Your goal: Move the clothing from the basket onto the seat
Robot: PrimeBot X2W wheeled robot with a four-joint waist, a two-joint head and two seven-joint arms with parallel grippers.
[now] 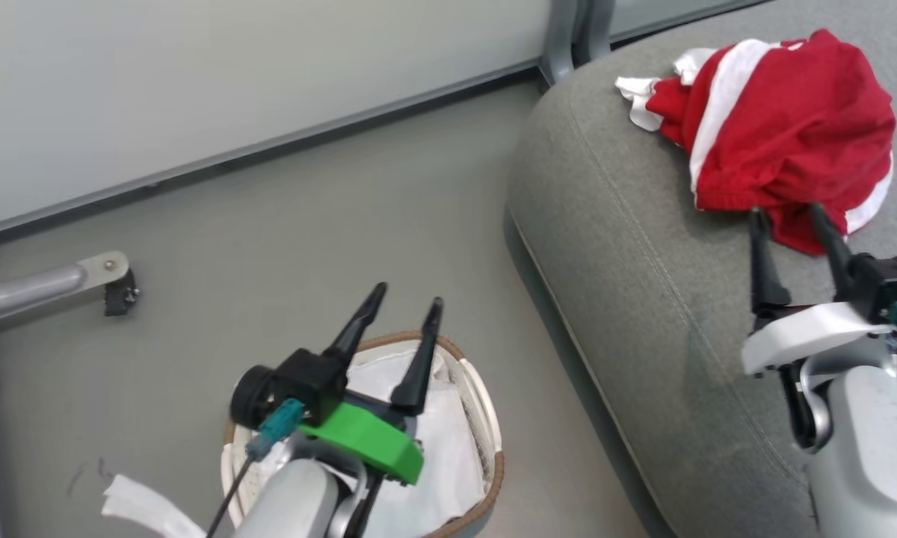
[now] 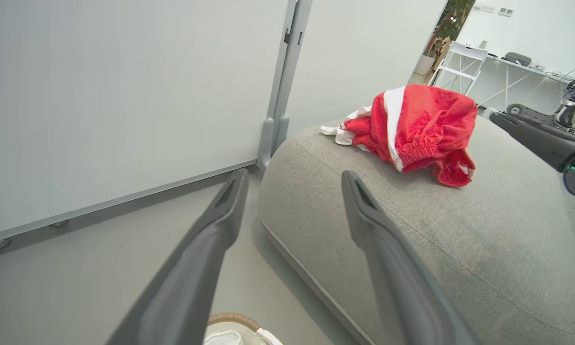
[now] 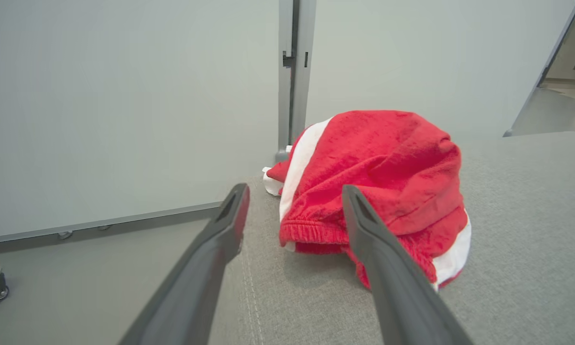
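Right pincer point(image 1: 785, 211) of mine stands wide and holds nothing, its two fingers pointing straight at the clothing point(image 1: 785, 127), which lies in a red and white heap on the seat point(image 1: 628, 246). The tips sit at the near hem of that heap; whether they touch the fabric I cannot tell. The heap's long axis runs across my fingers, from the white trim at the far left to the striped fold at the near right. So the right arm is by far the nearer to it. My left pincer point(image 1: 409, 294), equally wide and empty, hangs over the basket point(image 1: 497, 478) down on the floor, well apart from the seat's rounded edge. What shows inside the basket is white liner point(image 1: 448, 441); my own forearm hides the rest. I judge that any further pick from the basket falls to the left arm.
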